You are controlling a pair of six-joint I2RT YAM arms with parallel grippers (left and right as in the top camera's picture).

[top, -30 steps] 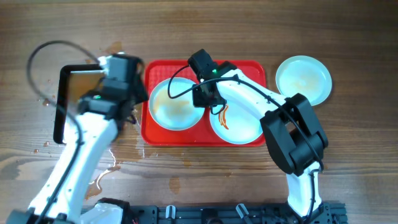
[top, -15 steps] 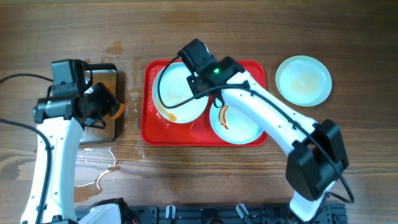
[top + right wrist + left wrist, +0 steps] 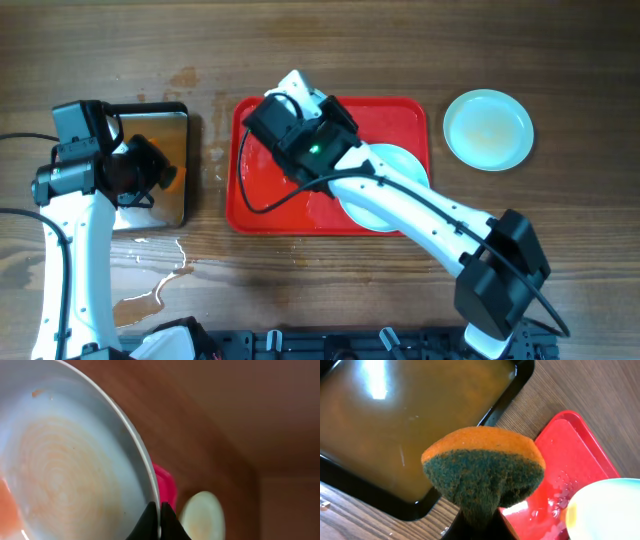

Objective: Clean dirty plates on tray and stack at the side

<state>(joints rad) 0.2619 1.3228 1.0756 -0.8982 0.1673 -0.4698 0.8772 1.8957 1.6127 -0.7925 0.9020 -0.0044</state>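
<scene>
My right gripper [image 3: 160,510] is shut on the rim of a plate [image 3: 65,470] and holds it tilted up on edge above the left half of the red tray [image 3: 250,205]. A faint orange smear covers the plate's face. Its pale edge [image 3: 607,510] also shows in the left wrist view. A second plate [image 3: 390,190] lies on the tray, partly under the right arm. A third plate [image 3: 488,128] sits on the table to the right of the tray. My left gripper [image 3: 477,522] is shut on an orange and green sponge [image 3: 482,467], above the pan's right side.
A black-rimmed metal pan [image 3: 170,130] with brownish water stands left of the tray. Water puddles [image 3: 160,275] lie on the wooden table in front of the pan. The tray's surface [image 3: 565,455] is wet.
My right gripper has raised the left plate off the tray and tipped it on edge. My left arm has drawn back over the pan with the sponge.
</scene>
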